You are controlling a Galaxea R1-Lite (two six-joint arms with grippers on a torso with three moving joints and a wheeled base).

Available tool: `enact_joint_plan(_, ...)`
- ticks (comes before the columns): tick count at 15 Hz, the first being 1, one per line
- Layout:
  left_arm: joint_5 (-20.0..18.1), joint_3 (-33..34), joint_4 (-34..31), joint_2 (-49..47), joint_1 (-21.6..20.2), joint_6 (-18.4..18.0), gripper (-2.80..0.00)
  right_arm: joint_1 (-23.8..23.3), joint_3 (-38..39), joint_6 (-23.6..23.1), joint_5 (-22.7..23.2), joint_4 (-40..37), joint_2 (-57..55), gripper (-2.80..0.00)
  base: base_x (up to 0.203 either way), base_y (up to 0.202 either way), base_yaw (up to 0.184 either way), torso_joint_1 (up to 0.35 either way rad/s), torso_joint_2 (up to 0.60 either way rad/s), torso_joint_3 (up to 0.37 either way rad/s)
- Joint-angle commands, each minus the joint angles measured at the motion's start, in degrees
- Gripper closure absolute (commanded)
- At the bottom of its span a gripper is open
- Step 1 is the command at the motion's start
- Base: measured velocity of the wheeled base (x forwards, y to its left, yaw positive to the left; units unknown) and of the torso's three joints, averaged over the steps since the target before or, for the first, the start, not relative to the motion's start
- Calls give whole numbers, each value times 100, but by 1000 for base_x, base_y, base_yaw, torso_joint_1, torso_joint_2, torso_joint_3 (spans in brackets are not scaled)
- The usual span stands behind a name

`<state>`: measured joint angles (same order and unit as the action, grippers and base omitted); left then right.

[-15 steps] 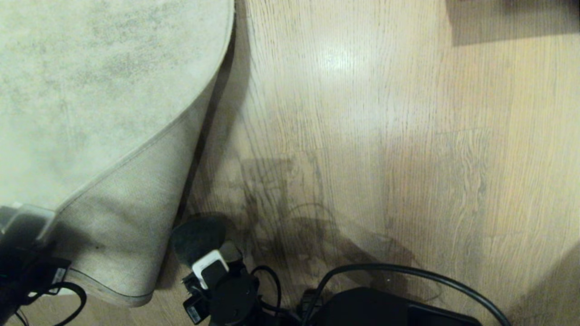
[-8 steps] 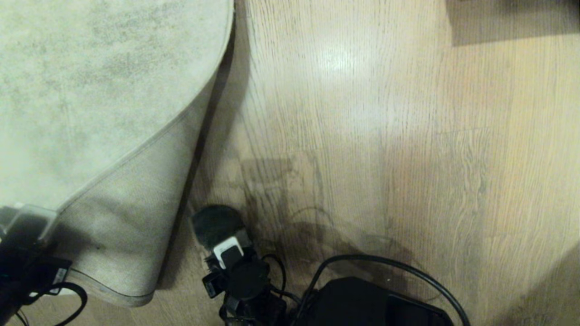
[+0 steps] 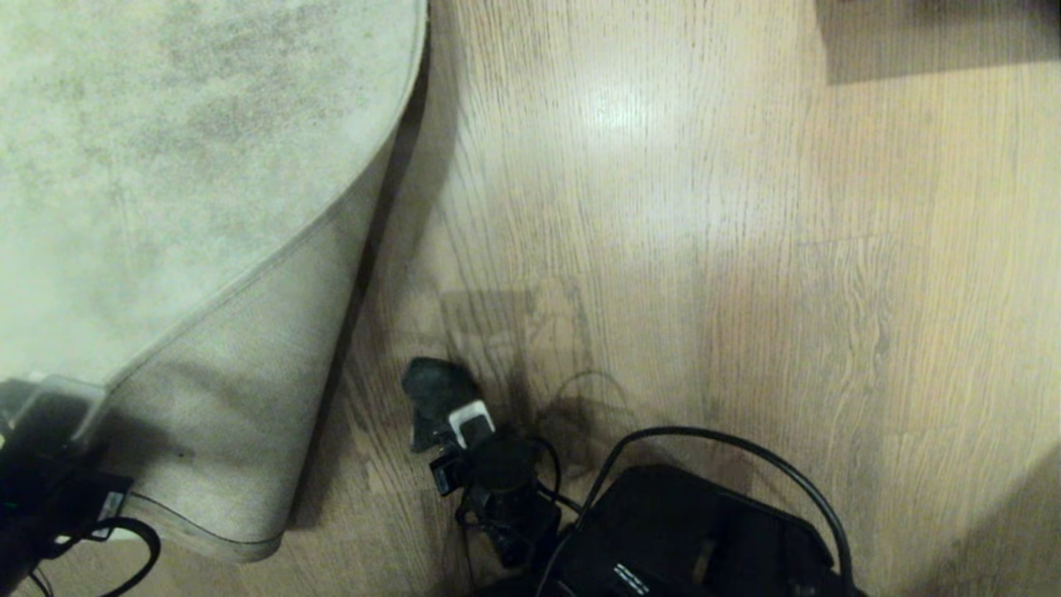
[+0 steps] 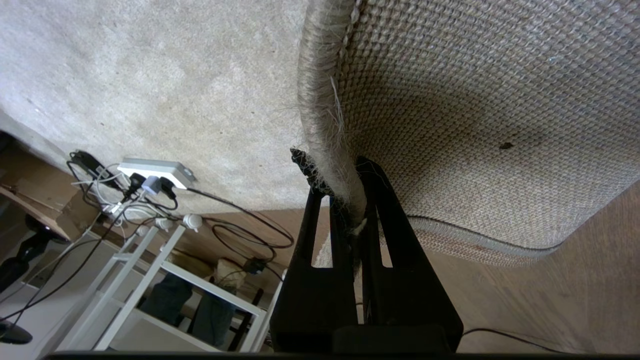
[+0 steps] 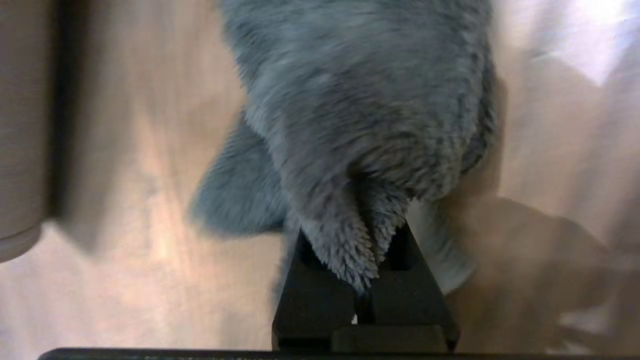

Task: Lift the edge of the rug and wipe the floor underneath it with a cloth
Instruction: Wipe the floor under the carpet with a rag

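Since a second ago, the right gripper (image 3: 454,412) has lowered the cloth (image 3: 437,390) to the floor (image 3: 704,249), away from the folded-back rug toward three o'clock and a little toward twelve in the head view. Its jaws are clamped tight on a bunched fold of the cloth (image 5: 360,125), the fuzzy blue-grey rest spreading out ahead of the fingers onto the wood planks. Just beyond the cloth toward nine o'clock lies bare floor in shadow, then the raised rug.

At about eight o'clock in the head view, the left gripper (image 3: 41,398) has not shifted; its jaws are pinched closed on the rug edge (image 4: 327,150), holding it off the floor with the woven tan backing (image 3: 249,398) turned upward and the pale mottled pile (image 3: 166,149) lying flat beyond, toward eleven o'clock. Past the rug, the left wrist view shows a white power strip (image 4: 155,171) with tangled cables and a white rack (image 4: 165,270).
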<state>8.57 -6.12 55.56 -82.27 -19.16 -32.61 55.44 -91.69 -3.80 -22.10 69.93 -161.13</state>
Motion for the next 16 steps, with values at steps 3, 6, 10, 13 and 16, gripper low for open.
enact_joint_plan(3, 4, -3, 33, -61, 0, -17, 0, -620, 422, -15, -23, 74, 356, 0, 0, 0, 0, 0, 0, 0)
enact_joint_plan(6, 4, -3, 33, -79, 0, -17, 0, -915, 590, -24, -7, 53, 541, 0, 0, 0, 0, 0, 0, 0)
enact_joint_plan(10, -3, -8, 33, -88, 0, -17, 0, -948, 784, -24, 3, 57, 644, 0, 0, 0, 0, 0, 0, 0)
enact_joint_plan(13, -4, -3, 33, -92, 0, -17, 0, -644, 841, -24, 32, 48, 669, 0, 0, 0, 0, 0, 0, 0)
enact_joint_plan(16, -4, -3, 33, -114, 0, -9, 0, -106, 850, -19, 39, 16, 586, 0, 0, 0, 0, 0, 0, 0)
